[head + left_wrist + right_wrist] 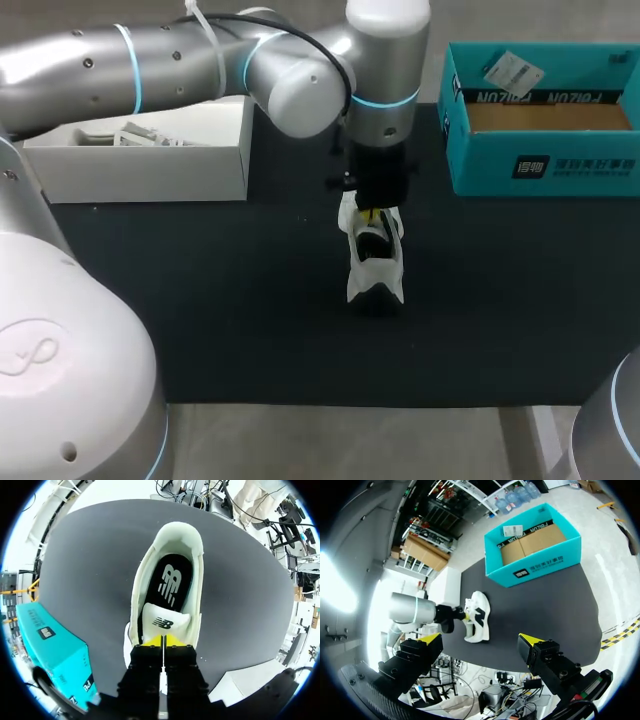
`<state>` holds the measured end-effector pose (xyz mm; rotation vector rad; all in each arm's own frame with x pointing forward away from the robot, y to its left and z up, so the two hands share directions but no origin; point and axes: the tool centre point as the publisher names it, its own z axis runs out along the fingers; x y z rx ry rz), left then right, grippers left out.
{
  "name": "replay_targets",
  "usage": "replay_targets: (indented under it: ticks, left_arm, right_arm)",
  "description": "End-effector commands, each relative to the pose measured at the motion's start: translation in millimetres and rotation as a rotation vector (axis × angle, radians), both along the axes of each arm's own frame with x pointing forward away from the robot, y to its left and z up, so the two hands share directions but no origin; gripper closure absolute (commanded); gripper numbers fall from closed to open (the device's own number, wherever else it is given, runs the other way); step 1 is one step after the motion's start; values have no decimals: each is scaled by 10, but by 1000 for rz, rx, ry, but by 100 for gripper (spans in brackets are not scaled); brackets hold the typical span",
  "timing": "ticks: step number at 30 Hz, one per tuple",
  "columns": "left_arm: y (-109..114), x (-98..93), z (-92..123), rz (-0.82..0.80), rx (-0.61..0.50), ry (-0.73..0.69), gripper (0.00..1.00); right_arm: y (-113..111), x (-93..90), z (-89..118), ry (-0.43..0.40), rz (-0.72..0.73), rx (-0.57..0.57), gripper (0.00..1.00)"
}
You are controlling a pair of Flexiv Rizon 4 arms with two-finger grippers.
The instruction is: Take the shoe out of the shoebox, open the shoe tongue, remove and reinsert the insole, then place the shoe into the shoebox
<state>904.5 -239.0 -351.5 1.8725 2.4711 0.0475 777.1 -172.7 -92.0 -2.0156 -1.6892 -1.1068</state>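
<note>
Meeting the tongue [164, 622] mid-frame, left gripper [162, 641] was pressed together; sneaker [372, 282] ran straight ahead. Right gripper [480, 638] was spread, distant.

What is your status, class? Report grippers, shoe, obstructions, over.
Left gripper shut, tips at tongue of white sneaker. Right gripper open, off aside. Sneaker on black mat, black insole in. Teal cardboard shoebox and white box stand apart.
</note>
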Motion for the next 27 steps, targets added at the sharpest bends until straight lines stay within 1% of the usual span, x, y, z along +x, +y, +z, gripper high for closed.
replay_targets:
  ticks: [1, 3, 5, 6, 7, 8, 11, 13, 27]
  left_arm:
    - [-3, -14, -130, 15, 2, 8, 100]
    - [6, -30, -127, 54, -7, 5, 100]
    - [8, -67, -31, 123, -12, 9, 100]
    - [12, -107, 65, 200, -5, 26, 100]
    - [15, -141, 140, 239, -22, 38, 100]
    - [18, -176, 215, 304, -26, 78, 100]
    - [47, -263, 378, 492, -27, 154, 100]
    - [58, -297, 439, 564, -39, 123, 100]
    - [58, -297, 439, 564, -39, 123, 100]
  right_arm:
    - [5, 4, -1, 2, -2, -2, 0]
    - [5, 4, -1, 2, -2, -2, 0]
    - [5, 4, -1, 2, -2, -2, 0]
    - [5, 4, -1, 2, -2, -2, 0]
    - [5, 4, -1, 2, -2, -2, 0]
    - [5, 4, -1, 2, -2, -2, 0]
    - [5, 4, -1, 2, -2, -2, 0]
    - [5, 4, -1, 2, -2, -2, 0]
    - [5, 4, -1, 2, -2, -2, 0]
